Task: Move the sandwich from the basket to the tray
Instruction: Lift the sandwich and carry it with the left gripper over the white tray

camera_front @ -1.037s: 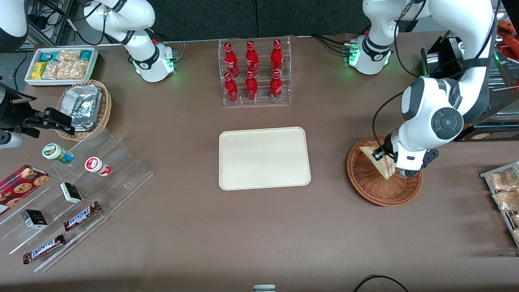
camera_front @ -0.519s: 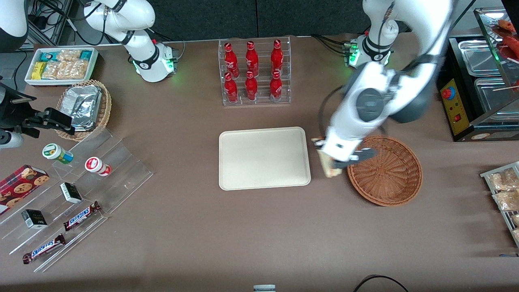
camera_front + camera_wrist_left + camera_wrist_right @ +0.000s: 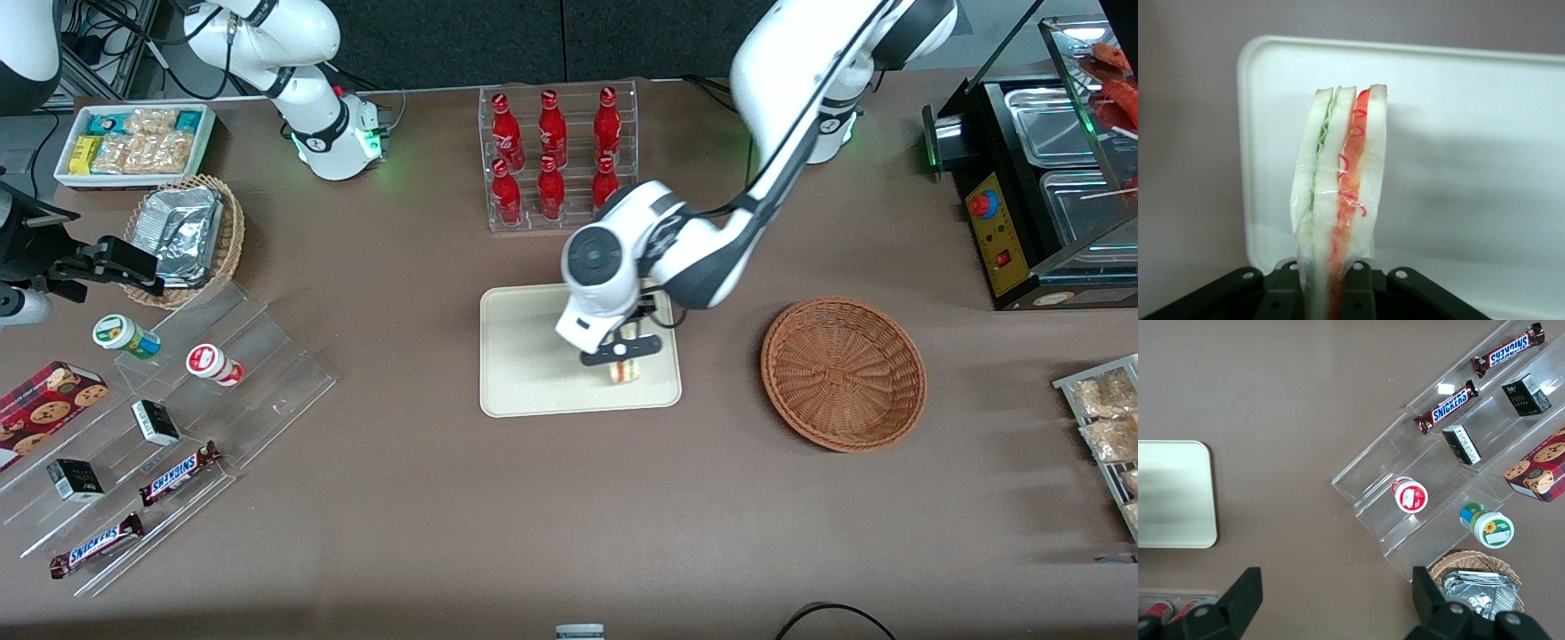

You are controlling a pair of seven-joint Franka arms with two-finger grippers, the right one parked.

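My left gripper (image 3: 620, 350) hangs over the cream-white tray (image 3: 524, 373), near the tray's end toward the basket, and is shut on the sandwich (image 3: 625, 369). In the left wrist view the wrapped sandwich (image 3: 1338, 193) stands edge-on between the black fingers (image 3: 1361, 287), pale bread with green and red filling, and the tray (image 3: 1471, 167) lies below it. Whether the sandwich touches the tray I cannot tell. The reddish-brown wicker basket (image 3: 843, 373) sits with nothing in it beside the tray, toward the working arm's end of the table.
A clear rack of red bottles (image 3: 556, 160) stands farther from the front camera than the tray. A stepped clear stand with snack bars and cups (image 3: 160, 427), a tan basket with foil (image 3: 187, 236) and a white snack bin (image 3: 133, 142) lie toward the parked arm's end.
My gripper has carried the sandwich out of the basket, past the tray's edge and over the tray. The basket now holds nothing.
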